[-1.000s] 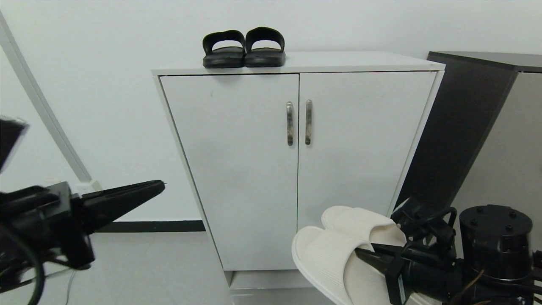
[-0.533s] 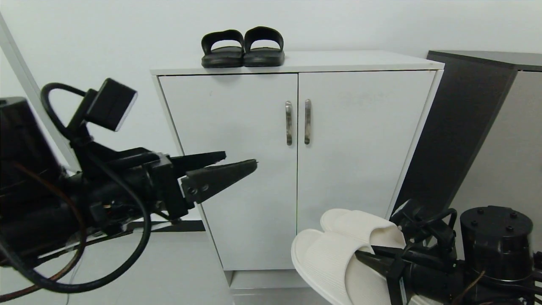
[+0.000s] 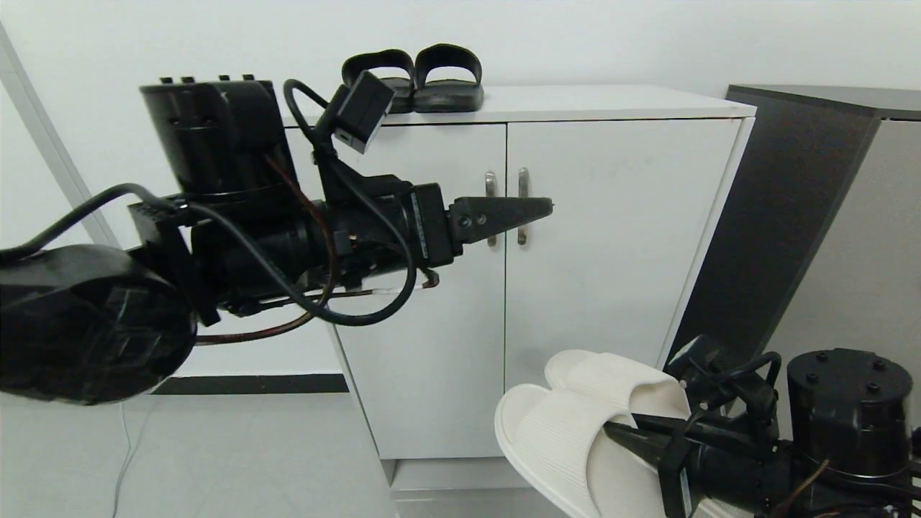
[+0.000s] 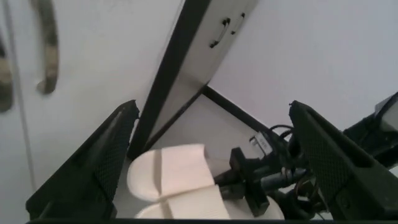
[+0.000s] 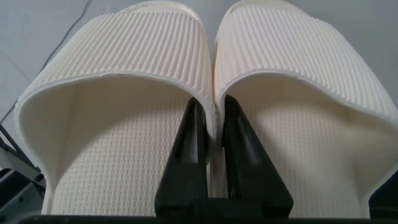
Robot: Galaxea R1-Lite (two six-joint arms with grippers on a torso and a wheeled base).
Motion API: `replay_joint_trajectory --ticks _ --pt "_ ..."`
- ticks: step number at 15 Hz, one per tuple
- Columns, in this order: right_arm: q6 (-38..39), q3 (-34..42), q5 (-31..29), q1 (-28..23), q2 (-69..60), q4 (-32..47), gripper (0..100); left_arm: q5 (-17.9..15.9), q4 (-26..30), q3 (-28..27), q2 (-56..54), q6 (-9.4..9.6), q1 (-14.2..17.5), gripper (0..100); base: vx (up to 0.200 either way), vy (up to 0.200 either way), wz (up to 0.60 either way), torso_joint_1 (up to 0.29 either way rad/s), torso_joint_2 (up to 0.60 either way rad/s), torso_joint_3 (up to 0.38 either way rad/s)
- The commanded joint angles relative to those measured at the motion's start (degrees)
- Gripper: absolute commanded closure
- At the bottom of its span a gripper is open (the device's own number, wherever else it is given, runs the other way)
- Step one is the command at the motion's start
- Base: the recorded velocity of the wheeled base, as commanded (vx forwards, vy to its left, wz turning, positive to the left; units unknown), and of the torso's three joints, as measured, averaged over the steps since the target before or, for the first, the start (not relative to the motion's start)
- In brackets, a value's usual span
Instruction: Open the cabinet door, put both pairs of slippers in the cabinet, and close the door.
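A white cabinet stands with both doors shut, and its two metal handles meet in the middle. A pair of black slippers sits on the cabinet top, partly hidden by my left wrist camera. My left gripper is open, held at handle height right in front of the handles. In the left wrist view its fingers stand wide apart with a handle beside them. My right gripper is low at the front right, shut on the pair of white slippers, pinching their touching inner edges.
A dark grey cabinet stands against the white one's right side. A white wall lies behind, with a black baseboard low on the left. Open grey floor lies left of the cabinet, and a thin cable runs across it.
My left arm has risen from low on the left and swung right, bringing its gripper up to the cabinet handles. The right gripper and the white slippers have stayed put.
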Motion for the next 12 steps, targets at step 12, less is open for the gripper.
replay_joint_trajectory --ticks 12 --pt "0.0 0.4 0.1 0.0 0.4 -0.6 100 8.2 9.9 -20.7 15.0 -0.82 0.1 0 0.0 0.0 0.0 0.0 0.0 0.0"
